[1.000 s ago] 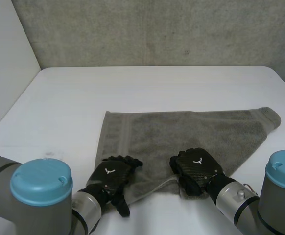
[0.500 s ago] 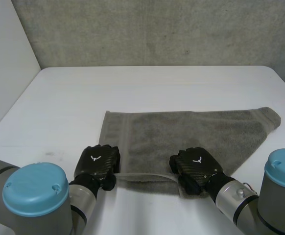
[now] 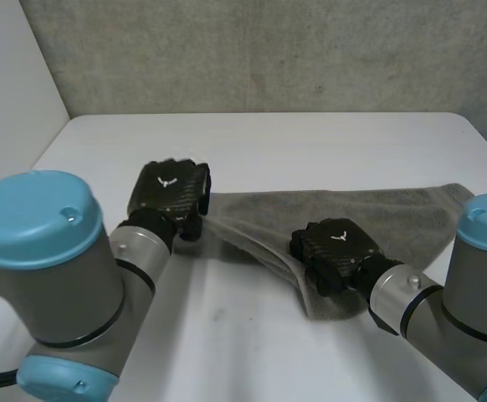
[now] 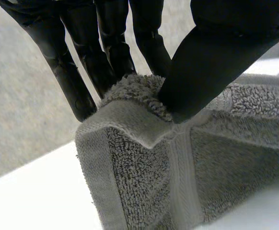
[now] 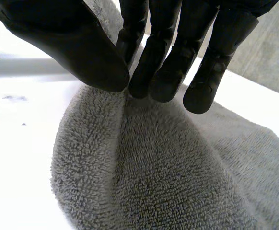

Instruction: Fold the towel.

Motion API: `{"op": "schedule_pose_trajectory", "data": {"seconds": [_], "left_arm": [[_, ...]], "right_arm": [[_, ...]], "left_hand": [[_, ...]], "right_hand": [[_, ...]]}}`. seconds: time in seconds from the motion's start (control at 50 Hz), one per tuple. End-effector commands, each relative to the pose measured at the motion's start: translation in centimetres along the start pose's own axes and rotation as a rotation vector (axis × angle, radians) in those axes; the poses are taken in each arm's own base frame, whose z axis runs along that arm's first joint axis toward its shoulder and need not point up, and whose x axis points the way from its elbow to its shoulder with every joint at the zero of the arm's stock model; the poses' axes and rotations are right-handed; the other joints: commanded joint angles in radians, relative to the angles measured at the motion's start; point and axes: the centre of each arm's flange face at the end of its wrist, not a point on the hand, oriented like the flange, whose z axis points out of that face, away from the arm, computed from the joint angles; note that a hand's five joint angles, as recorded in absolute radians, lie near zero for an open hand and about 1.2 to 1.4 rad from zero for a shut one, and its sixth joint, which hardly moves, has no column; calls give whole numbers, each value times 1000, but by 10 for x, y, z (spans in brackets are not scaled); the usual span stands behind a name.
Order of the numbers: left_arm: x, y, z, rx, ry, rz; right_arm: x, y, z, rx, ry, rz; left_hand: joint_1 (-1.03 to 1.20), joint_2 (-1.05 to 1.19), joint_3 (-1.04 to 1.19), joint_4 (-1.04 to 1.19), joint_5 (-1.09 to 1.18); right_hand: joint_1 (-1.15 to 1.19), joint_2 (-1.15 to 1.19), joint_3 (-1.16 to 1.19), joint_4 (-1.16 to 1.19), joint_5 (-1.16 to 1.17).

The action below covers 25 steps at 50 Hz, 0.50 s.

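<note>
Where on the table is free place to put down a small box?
The widest bare patch is the table strip between the towel and the back wall. Another lies between the left arm and right arm, on the near side of the towel. The middle is crowded: the left hand and right hand each pinch the towel there.

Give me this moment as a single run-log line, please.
task: fold towel | left robot hand: pinching corner, raised | right robot hand: pinching near edge | fold: incomplete
</note>
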Motion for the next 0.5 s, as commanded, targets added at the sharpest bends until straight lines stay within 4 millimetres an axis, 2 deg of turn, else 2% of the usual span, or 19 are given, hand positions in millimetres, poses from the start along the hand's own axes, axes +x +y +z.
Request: {"op": "schedule_pose_trajectory", "data": {"seconds": [0.02,0.06,0.12,0.16,0.2,0.28,0.34,0.38,0.5], "left_arm": [[3,39,7,-136,8,18],[1,46,10,-157,1,19],[-4,43,15,-147,-15,13],[-7,42,18,-140,-26,10],[-10,38,20,-131,-34,10],[-22,27,31,-92,-74,-7],[-30,26,36,-90,-95,-12],[-31,28,37,-97,-98,-12],[-31,32,36,-110,-98,-12]], "right_arm": [[-1,21,8,-77,-19,30],[0,23,10,-89,-20,35],[3,25,12,-105,-11,42],[3,25,9,-128,-10,55],[2,25,6,-145,-12,61],[1,24,0,-161,-13,79],[0,23,-7,-158,-8,80],[-5,28,-13,-176,-19,88],[-11,40,-14,-199,-31,92]], "left_hand": [[215,180,181,179,203],[215,180,181,179,203],[215,180,181,179,203],[215,180,181,179,203],[215,180,181,179,203],[215,180,181,179,203],[215,180,181,179,203],[215,180,181,179,203],[215,180,181,179,203]], "right_hand": [[65,71,57,51,29],[65,71,57,51,29],[58,63,49,43,21],[-761,-755,-769,-775,-797],[-837,-832,-846,-851,-874],[-838,-832,-847,-852,-874],[-829,-824,-838,-843,-866],[-823,-818,-832,-838,-860],[-800,-794,-809,-814,-837]]}}
